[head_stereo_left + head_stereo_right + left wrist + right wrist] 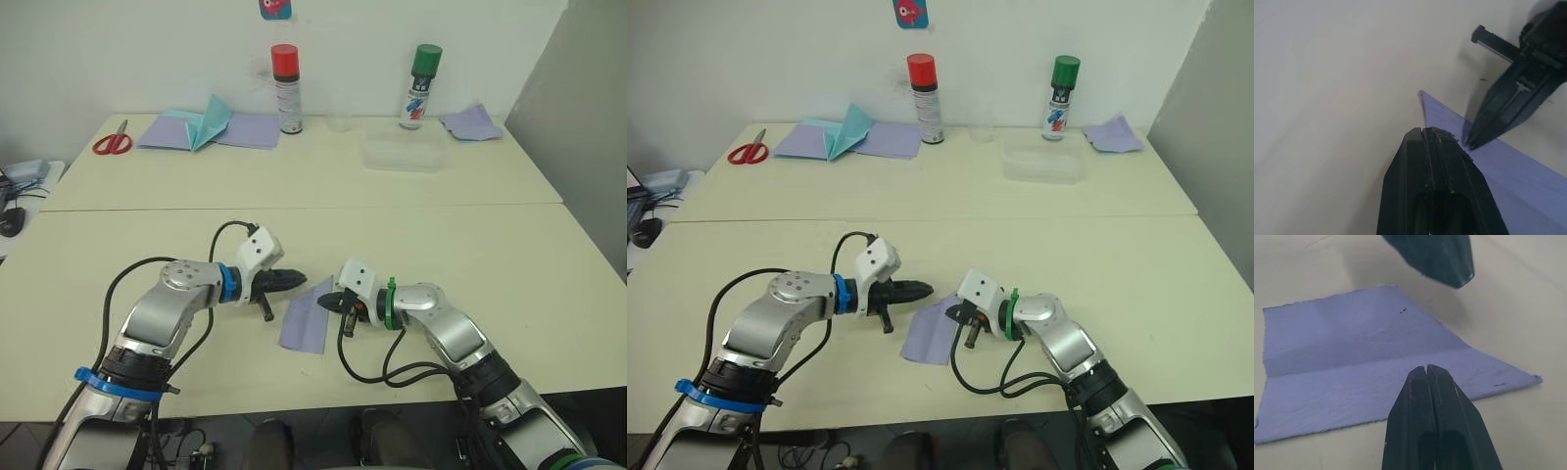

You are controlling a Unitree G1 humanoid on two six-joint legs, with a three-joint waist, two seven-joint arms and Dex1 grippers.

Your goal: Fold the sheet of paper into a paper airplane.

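Sheet of paper: the lavender sheet of paper point(305, 318) lies flat on the near tabletop point(470, 245), between the two hands; a crease runs across it, and one end narrows toward a point.
Left hand: the left hand point(298, 278) has its fingers pressed together, tip over the sheet's upper corner; whether it touches the paper cannot be told.
Right hand: the right hand point(324, 302) has its fingers pressed together, pinching nothing, tip at the sheet's right edge.
Far side of tabletop: red scissors point(114, 141), a teal pointed paper point(207, 121) on smooth lavender sheets point(245, 129), a red-capped spray can point(287, 88), a green-capped spray can point(421, 86), a clear plastic container point(402, 154), and a crumpled lavender paper point(472, 122).
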